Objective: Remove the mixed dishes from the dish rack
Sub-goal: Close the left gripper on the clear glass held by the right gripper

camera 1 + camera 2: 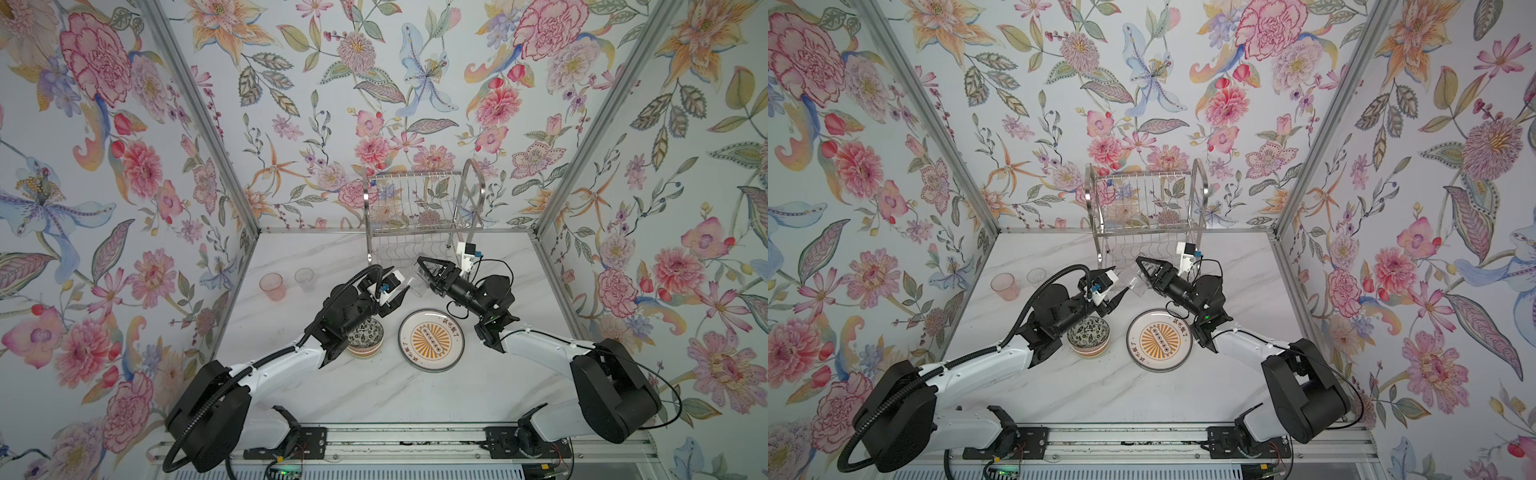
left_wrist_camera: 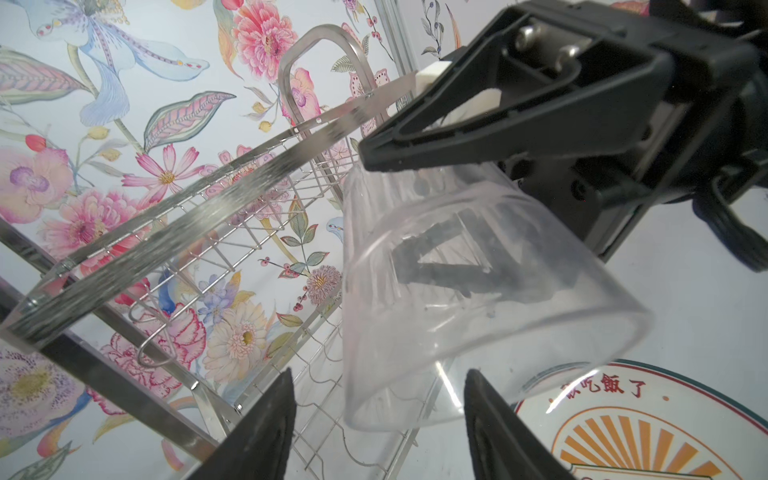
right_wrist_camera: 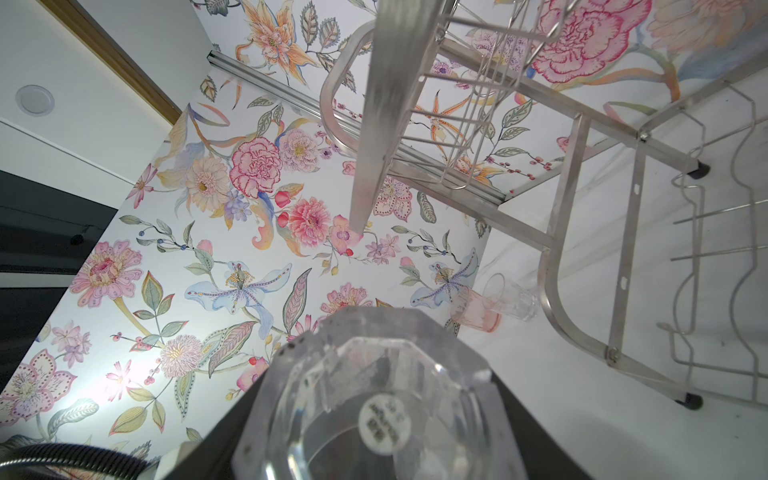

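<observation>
My right jaws clamp the base of a clear faceted cup (image 2: 457,291), tipped in the air just in front of the two-tier steel wire dish rack (image 1: 415,199). My left jaws stand open on either side of its rim, not visibly touching. If the right jaws release before the left jaws bite, or the squeeze lands skewed, the slick wall could slip and the cup could drop near the white plate with an orange sunburst centre (image 1: 431,340). The white marbled counter (image 1: 374,395) is hard. Flowered wallpaper walls (image 1: 124,166) close three sides.
</observation>
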{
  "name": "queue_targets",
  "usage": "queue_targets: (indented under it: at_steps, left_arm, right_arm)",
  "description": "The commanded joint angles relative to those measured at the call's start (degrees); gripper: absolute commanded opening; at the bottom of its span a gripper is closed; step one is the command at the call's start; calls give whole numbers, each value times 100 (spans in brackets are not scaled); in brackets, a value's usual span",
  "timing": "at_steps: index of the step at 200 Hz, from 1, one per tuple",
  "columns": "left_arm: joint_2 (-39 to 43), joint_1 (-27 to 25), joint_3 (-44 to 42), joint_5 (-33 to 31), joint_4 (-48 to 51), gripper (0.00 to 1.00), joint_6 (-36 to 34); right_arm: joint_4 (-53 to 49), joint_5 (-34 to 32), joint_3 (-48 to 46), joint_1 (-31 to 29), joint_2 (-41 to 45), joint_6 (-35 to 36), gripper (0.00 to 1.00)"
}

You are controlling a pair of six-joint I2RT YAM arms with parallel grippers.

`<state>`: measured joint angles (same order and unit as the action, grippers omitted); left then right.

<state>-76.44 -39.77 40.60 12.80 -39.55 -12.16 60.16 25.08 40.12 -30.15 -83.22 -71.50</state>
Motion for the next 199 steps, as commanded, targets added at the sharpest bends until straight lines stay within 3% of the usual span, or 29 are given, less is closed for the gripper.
queue_targets:
  at_steps: [1,31,50,70,84,135,155,177,199]
  left_arm:
    - [-163,-67,242,144,-533,58,122]
    - [-286,-75,255,113,-792,42,235]
    - [-334,-84,216,60,-951,39,331]
    - [-393,-92,203,64,-1070,28,414]
    - [-428,-101,203,39,-1136,26,446]
    - [-529,-127,203,-30,-1387,0,452]
    - [-529,-135,185,-97,-1520,0,531]
    - [-453,-136,129,-159,-1602,0,602]
    - [-304,-136,15,-243,-1563,0,558]
  right_arm:
    - [193,-87,-64,-26,69,-104,0]
    - [270,-125,-127,-26,53,-153,0]
    - [310,-135,-127,-52,1,-177,0]
    - [522,-168,-144,-85,-89,-261,0]
    - [630,-188,-145,-96,-143,-332,0]
    - [715,-155,-140,-114,-247,-319,0]
    - [703,-89,-179,-58,-256,-244,18]
    - [742,-64,-223,51,-225,-186,53]
    - [518,-32,-187,202,-90,2,74]
